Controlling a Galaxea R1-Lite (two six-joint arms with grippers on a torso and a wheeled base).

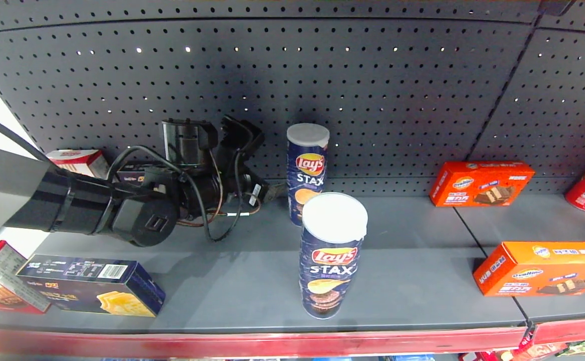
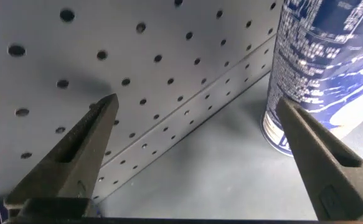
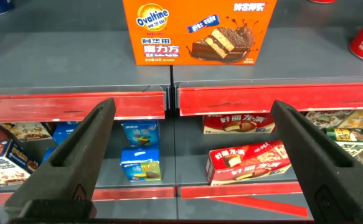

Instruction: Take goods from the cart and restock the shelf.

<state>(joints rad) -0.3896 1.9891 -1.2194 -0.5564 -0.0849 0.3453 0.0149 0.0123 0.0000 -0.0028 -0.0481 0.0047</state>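
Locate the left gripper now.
Head view, left of centre: the left gripper is open at the back of the shelf, near the pegboard, just left of the rear can.

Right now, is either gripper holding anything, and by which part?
Nothing is held. The left gripper is open and empty beside the rear chips can; the right gripper is open and empty too.
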